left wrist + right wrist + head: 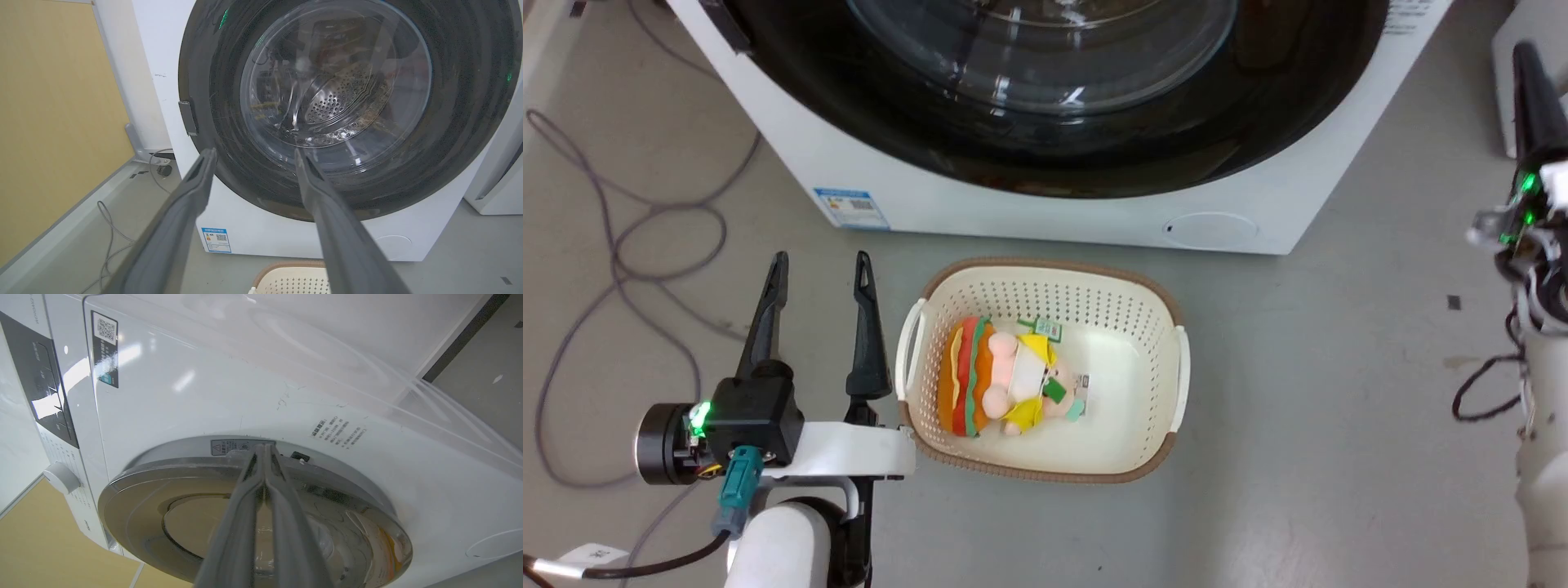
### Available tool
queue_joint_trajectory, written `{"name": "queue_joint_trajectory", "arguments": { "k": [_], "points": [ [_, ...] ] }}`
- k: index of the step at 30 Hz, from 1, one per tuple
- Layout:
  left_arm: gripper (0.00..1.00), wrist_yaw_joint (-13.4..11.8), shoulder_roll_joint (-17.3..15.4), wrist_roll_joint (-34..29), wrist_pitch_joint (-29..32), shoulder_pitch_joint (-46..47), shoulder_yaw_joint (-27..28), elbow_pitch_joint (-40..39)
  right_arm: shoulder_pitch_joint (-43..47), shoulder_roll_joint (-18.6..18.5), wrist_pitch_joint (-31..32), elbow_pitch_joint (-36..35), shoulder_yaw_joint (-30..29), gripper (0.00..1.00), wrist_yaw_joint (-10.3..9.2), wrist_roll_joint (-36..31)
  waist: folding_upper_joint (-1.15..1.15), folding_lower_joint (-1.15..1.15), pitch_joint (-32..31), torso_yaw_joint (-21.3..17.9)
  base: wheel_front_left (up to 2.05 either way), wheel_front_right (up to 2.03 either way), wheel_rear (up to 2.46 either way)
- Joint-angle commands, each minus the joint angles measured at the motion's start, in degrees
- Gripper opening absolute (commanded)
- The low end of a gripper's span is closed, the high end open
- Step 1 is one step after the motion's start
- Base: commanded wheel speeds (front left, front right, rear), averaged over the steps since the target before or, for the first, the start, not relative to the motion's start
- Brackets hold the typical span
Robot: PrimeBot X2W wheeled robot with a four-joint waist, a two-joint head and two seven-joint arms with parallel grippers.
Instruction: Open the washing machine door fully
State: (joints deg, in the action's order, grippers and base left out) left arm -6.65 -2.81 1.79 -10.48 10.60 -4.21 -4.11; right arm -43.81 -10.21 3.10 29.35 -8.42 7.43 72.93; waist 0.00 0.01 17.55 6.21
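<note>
Door (1045, 159) at twelve o'clock in the head view: I read it as shut, or barely cracked, against the washer (1094, 220), so the opening is hardly begun. My right gripper (264, 447), fingers pressed together and holding nothing, points its tips at the seam behind the door's chrome rim; I cannot tell whether they touch. My left gripper (821, 261) hangs at seven o'clock, fingers spread, just beside the basket (1045, 265). By my judgement the whole swing is left to do.
</note>
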Motion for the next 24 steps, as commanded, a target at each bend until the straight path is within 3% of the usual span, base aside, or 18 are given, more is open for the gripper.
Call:
{"name": "queue_joint_trajectory", "arguments": {
  "k": [1, 15, 24],
  "points": [
    [1.00, -0.40, -0.06, 0.25, -0.54, 1.01, -0.13, -0.46, -2.41, -0.68, 0.14, 1.16, 0.17, 0.00, 0.05, 1.68, 0.00, -0.01, 0.97, 0.73, 0.00, 0.00, 0.00],
    [1.00, -2.10, -0.06, 1.44, -2.22, 3.67, -1.73, -1.30, -15.74, -2.89, 2.01, 9.51, 2.64, 0.00, 0.05, 7.33, 0.00, -0.01, 6.22, 3.73, 0.00, 0.00, 0.00],
    [1.00, -2.77, -0.07, 1.79, -3.29, 5.03, -2.13, -1.30, -19.96, -3.99, 8.64, 12.52, 5.63, 0.00, 0.05, 12.11, 0.00, -0.01, 7.82, 5.08, 0.00, 0.00, 0.00]
  ]
}}
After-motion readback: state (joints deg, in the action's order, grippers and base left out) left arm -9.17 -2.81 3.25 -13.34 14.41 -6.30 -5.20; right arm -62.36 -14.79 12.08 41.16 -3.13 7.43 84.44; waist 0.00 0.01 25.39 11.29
